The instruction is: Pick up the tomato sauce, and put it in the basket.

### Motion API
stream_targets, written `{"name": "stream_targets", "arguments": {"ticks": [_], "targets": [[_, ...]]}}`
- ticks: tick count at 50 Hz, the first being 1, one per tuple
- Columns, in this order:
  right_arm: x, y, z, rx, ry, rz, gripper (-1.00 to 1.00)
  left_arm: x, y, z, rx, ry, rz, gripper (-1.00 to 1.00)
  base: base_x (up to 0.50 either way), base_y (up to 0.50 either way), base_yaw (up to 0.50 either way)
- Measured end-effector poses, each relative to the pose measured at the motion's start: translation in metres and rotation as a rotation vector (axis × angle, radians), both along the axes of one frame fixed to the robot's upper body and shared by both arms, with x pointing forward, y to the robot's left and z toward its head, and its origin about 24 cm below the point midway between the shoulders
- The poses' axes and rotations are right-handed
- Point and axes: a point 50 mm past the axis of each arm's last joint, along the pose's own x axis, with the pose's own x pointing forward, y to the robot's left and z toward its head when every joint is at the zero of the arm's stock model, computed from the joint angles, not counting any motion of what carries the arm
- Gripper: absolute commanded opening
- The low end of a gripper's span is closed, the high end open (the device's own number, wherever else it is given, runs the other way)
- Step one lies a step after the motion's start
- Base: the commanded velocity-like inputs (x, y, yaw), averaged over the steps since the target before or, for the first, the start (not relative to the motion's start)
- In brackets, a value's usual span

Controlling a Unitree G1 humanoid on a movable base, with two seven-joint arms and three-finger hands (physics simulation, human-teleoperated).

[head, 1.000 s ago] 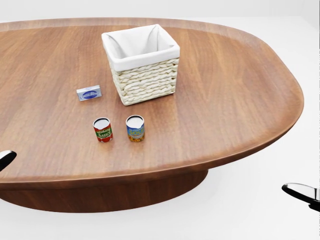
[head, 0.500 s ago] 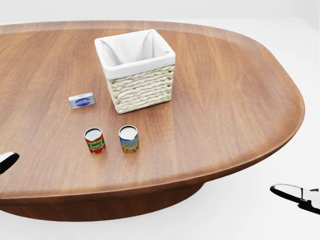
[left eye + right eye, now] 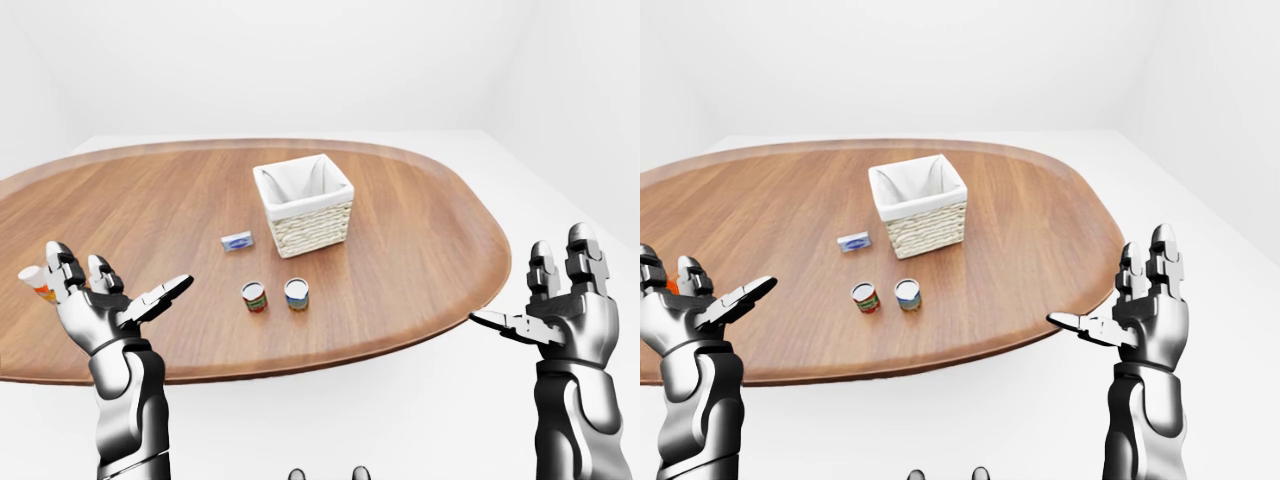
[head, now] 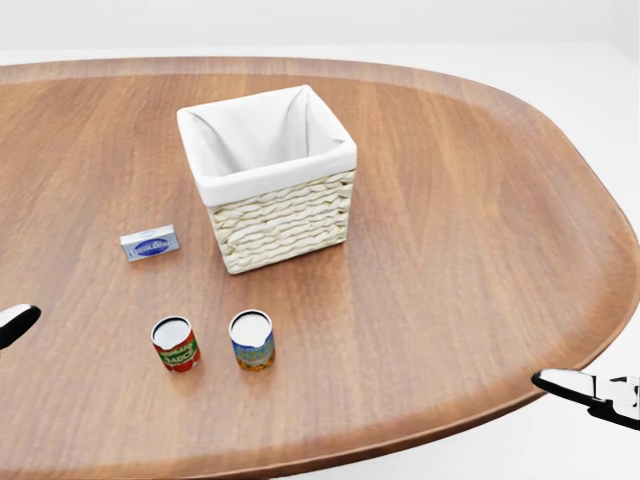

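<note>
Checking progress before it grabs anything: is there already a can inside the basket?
No. In the head view the basket shows only its white lining, and both cans stand on the table below it.

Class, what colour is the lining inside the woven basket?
White cloth lining, clearest in the head view.

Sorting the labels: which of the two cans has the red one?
The left can in the head view has the red label; the right can beside it has a blue-and-yellow one.

Our head view looks steeply down, close on the basket (image 4: 268, 190); our two eye views sit further off, sharing the whole table (image 3: 420, 230), basket toward 12 o'clock.
</note>
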Motion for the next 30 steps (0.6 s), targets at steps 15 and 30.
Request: {"name": "stream_targets", "arguments": {"ticks": [15, 30], "targets": [[0.0009, 0.0007, 0.0004, -0.003, 0.000, 0.005, 1.00, 0.0003, -0.0003, 0.0007, 0.000, 0.000, -0.002, 1.00, 0.36, 0.00, 0.00], [0.0015, 0.0014, 0.0006, -0.005, 0.001, 0.007, 1.00, 0.0011, -0.0007, 0.0003, 0.000, 0.002, -0.004, 1.00, 0.36, 0.00, 0.00]]}}
